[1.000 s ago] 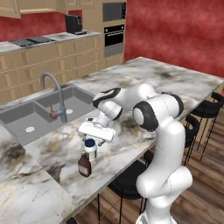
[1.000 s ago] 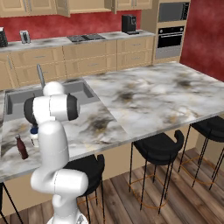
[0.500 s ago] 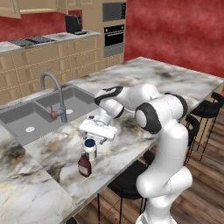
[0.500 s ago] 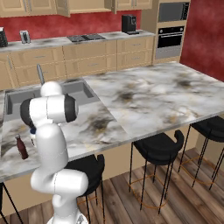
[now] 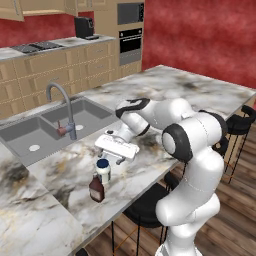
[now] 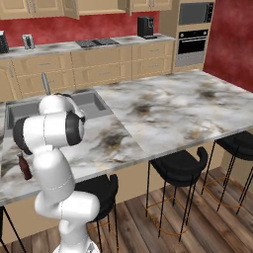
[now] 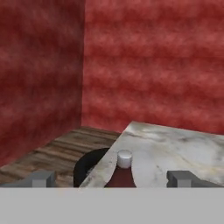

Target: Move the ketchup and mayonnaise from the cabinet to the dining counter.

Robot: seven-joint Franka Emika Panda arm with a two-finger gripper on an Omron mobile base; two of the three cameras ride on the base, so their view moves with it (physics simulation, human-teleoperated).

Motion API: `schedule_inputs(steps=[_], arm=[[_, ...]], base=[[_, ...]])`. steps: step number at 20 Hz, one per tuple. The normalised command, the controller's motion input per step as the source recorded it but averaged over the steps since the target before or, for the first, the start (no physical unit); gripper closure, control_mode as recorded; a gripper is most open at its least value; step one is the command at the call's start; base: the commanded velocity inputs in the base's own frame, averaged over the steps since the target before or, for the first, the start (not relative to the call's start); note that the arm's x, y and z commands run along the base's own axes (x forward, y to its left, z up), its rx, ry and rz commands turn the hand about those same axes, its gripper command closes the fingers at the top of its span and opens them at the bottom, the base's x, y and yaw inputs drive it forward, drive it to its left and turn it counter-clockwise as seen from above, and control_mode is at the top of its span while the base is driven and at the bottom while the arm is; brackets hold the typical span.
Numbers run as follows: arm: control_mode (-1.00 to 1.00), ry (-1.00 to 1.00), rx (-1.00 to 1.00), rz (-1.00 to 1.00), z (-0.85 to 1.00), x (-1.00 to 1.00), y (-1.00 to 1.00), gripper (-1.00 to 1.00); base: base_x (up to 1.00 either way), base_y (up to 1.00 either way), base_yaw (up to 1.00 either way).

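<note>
My hand [image 5: 113,159] stands with its two dark fingers spread wide, empty, hovering low over the front part of the white-grey marble tabletop with brown veins [image 5: 200,95]. It sits just above and behind the small white mayonnaise jar with the dark blue round lid [image 5: 103,170]; I cannot tell whether a finger touches the lid.

The jar stands upright on the tabletop. Just beside it, toward the front edge, stands the small dark red-brown ketchup bottle with narrow neck [image 5: 96,187], also upright. In the hand view the bottle [image 7: 121,173] rises between my two finger tips, its pale cap near the bottom centre, with the marble edge running past it. In the right base view the bottle [image 6: 23,167] shows at the left, near the tabletop's [image 6: 168,108] front edge, just beside my arm.

Further out, the inset grey sink [image 5: 45,129] with its curved grey faucet [image 5: 62,105] lies behind the jar and bottle. Black round stools [image 6: 180,162] stand under the front edge. Tan drawer units [image 6: 99,66] line the red back wall.
</note>
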Motion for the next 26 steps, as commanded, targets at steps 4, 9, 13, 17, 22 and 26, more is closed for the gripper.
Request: schedule_inputs(steps=[4,9,13,17,22,26], arm=[[-1.0,0.05,0.0,-0.24,0.28,-0.27,-0.11,-1.0],[-1.0,0.17,0.0,-0.22,0.35,-0.28,-0.11,-1.0],[-1.0,0.19,-0.04,-0.19,0.38,-0.29,-0.13,-1.0],[-1.0,0.2,-0.12,-0.22,0.39,-0.25,-0.08,-1.0],[-1.0,0.21,-0.16,-0.21,0.4,-0.23,-0.05,-1.0],[-1.0,0.15,-0.25,-0.19,0.37,-0.26,-0.05,-1.0]], base=[[0.0,0.0,0.0],[0.0,0.0,0.0],[0.0,0.0,0.0],[0.0,0.0,0.0],[0.0,0.0,0.0],[0.0,0.0,0.0]])
